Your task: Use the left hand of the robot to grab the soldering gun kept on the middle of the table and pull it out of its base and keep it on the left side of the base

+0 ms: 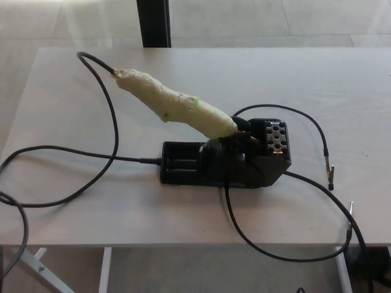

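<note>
- You are looking down at the table (342, 85) from the head view; neither robot hand is showing, so you cannot tell how far either is open or whether it is holding anything, and no place can be given relative to a hand.
- The gun (174, 105) is sitting in its base (223, 163), its front end plugged into the holder near the base's right part.
- Its pale green wrapped handle is tilting up and away toward the far left, clear of the tabletop.
- The base, black, is resting near the middle of the table, its long side running left to right.
- A black cord (110, 110) is leaving the handle's far end, curving down the left of the table and looping off the left edge.
- A second cable (256, 244) is running from the base over the near edge and back up on the right.
- A thin lead (321, 140) is arcing from the base's far right, ending in a small clip (331, 177) lying on the table, apart from the base.
- The tabletop left of the base is carrying only the cord.
</note>
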Robot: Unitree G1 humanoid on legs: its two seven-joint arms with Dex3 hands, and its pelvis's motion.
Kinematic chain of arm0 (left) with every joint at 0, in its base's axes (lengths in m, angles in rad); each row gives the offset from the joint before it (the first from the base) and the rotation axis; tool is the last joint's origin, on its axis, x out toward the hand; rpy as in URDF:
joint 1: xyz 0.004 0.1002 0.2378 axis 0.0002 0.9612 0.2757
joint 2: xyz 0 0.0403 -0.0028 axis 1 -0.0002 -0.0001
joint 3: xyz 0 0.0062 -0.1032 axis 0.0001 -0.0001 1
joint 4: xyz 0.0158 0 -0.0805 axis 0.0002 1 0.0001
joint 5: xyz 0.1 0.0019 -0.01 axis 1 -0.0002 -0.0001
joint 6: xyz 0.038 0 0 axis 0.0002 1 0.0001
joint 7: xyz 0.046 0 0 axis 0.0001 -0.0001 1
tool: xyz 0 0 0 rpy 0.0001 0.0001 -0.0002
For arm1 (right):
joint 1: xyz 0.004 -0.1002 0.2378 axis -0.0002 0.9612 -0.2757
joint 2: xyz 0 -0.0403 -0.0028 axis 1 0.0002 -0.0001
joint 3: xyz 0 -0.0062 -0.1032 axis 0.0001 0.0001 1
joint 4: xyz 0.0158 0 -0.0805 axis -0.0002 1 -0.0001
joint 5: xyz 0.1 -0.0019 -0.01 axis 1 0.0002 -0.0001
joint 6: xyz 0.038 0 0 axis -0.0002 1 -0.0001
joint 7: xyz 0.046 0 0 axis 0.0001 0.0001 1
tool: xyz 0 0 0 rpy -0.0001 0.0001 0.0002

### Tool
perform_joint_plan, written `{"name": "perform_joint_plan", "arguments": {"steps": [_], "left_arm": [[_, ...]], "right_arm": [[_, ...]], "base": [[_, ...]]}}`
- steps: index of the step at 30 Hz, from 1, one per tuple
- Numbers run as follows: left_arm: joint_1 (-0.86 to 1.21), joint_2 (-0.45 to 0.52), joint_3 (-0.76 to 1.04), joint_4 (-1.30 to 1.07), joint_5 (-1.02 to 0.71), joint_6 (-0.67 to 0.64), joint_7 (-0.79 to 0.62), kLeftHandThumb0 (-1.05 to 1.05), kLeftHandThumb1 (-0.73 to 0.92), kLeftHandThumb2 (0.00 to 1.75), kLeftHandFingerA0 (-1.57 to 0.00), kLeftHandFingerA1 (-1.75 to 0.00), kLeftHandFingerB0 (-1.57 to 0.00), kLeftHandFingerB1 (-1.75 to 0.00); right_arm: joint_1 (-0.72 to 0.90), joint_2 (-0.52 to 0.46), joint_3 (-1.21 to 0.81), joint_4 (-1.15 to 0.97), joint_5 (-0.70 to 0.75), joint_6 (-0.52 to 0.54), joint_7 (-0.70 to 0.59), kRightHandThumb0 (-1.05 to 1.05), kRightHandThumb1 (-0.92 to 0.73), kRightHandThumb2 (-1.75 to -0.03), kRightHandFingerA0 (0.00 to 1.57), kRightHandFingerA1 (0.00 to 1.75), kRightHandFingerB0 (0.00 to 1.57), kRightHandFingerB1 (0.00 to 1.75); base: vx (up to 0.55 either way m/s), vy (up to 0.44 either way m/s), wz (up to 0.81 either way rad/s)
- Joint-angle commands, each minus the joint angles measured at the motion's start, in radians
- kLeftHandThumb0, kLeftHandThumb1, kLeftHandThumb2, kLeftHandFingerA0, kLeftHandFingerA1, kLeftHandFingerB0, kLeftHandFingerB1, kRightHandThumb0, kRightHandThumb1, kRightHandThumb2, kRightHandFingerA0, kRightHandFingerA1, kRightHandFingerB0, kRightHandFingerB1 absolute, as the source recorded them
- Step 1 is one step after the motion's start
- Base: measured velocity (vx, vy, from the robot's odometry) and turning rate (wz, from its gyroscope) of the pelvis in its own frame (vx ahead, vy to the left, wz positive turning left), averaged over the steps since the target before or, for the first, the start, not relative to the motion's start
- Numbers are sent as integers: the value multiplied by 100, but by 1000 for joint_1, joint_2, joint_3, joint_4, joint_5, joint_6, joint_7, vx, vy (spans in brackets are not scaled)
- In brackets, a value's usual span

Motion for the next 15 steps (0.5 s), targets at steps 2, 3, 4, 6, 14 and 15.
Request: {"name": "perform_joint_plan", "arguments": {"steps": [2, 3, 4, 6, 14, 15], "left_arm": [[-99, -21, -379, -70, 231, -26, -213, -40, 63, 57, -63, -65, -60, -54], [-100, -17, -385, -72, 230, -26, -211, -40, 63, 57, -63, -65, -60, -54], [-101, -13, -388, -73, 227, -25, -209, -40, 63, 57, -63, -65, -60, -54], [-67, -20, -430, -78, 218, -25, -237, -41, 66, 57, -63, -69, -58, -54], [40, 44, -605, -143, 226, 39, -380, -51, 74, 62, -48, -66, -51, -54], [50, 57, -621, -148, 245, 26, -379, -53, 71, 62, -48, -66, -49, -54]], "right_arm": [[-4, -37, 5, 9, 16, -59, 50, -105, -23, -117, 60, 58, 36, 40], [-6, -37, 6, 8, 16, -58, 50, -105, -23, -117, 60, 58, 36, 40], [-8, -37, 7, 8, 16, -58, 49, -105, -23, -117, 60, 58, 36, 40], [-10, -37, 5, 9, 17, -57, 50, -105, -22, -117, 60, 58, 37, 39], [-23, -49, 22, 13, 3, -60, 49, -105, -24, -118, 60, 58, 42, 42], [-24, -46, 22, 15, 4, -58, 44, -105, -24, -118, 61, 58, 42, 42]], "base": [[0, 0, 0], [0, 0, 0], [0, 0, 0], [0, 0, 0], [0, 0, 0], [0, 0, 0]]}}
